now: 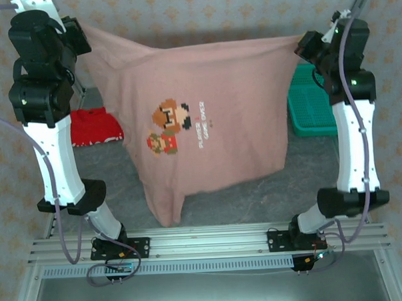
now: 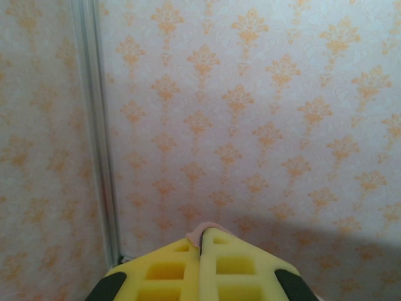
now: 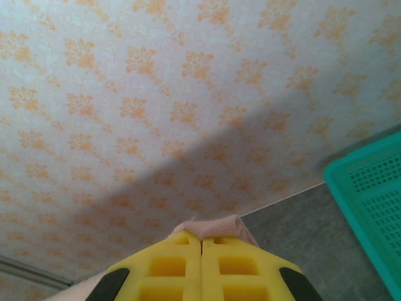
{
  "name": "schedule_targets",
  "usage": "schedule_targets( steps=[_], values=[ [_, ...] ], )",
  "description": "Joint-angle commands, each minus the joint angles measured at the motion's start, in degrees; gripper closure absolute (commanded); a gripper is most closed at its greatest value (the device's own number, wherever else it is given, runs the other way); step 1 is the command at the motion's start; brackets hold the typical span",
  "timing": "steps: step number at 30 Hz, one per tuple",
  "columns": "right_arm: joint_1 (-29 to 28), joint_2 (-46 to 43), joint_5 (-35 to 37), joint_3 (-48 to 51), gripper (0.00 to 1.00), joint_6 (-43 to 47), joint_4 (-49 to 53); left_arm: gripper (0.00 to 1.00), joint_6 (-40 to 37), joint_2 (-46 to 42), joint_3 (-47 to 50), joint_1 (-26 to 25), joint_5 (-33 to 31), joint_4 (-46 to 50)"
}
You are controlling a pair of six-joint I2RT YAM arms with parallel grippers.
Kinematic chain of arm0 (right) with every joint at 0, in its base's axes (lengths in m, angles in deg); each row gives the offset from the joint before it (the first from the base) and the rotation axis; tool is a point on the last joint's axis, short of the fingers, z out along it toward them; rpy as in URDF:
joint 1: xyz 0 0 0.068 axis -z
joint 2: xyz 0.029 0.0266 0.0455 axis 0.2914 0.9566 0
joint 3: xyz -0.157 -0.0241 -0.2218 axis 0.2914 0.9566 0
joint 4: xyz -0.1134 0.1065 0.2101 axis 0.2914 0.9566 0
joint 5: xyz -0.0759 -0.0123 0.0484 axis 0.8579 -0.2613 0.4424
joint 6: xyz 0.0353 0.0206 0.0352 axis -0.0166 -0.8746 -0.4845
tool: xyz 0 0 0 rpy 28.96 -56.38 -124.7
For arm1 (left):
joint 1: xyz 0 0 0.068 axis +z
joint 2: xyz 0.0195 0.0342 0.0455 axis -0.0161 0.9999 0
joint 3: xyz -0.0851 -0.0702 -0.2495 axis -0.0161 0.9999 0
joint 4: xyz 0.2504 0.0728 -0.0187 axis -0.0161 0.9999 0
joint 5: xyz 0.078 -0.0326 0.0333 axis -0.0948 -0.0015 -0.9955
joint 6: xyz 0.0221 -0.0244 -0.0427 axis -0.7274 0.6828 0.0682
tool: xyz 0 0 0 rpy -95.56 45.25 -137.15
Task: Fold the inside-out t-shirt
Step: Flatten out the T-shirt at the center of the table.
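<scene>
Holding inside-out t-shirt (image 1: 211, 83) stretched wide in air between left gripper (image 2: 202, 243) and right gripper (image 3: 202, 239), both clamped on its top edge, probably to flatten it for folding.

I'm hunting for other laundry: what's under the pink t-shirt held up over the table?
Under the t-shirt, a red garment peeks out on the left and a green basket on the right, both on the grey table. Whatever lies beneath the shirt's middle is covered.

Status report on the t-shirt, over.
Left gripper, right gripper: both shut on t-shirt top edge. Shirt hangs spread between them. Red garment, green basket behind it.
</scene>
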Motion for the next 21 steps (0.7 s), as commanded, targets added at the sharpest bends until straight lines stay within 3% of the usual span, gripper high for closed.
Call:
schedule_targets(
  steps=[1,7,11,13,17,21],
  values=[
    [-0.8,1.6,0.3,-12.6,1.0,-0.6,-2.6,1.0,5.4,-3.2,-3.8,2.5,7.1,-10.8],
    [-2.2,6.1,0.3,-26.2,1.0,0.1,1.9,1.0,9.7,-6.5,-4.7,4.4,12.4,-15.3],
    [-2.3,2.9,0.4,-20.6,1.0,2.4,4.5,1.0,12.2,-10.6,1.4,4.4,17.7,-9.2],
    [-2.3,-1.6,1.2,-10.7,1.0,3.5,3.2,1.0,14.1,-15.5,12.6,4.3,22.8,-9.1],
    [-2.2,-13.8,4.7,16.3,1.0,5.4,-2.3,1.0,20.2,-31.5,47.9,3.1,31.8,-16.2],
    [-2.1,-21.0,4.9,38.2,1.0,3.6,-2.9,1.0,22.0,-46.2,77.6,-2.2,33.8,-14.6]
  ],
)
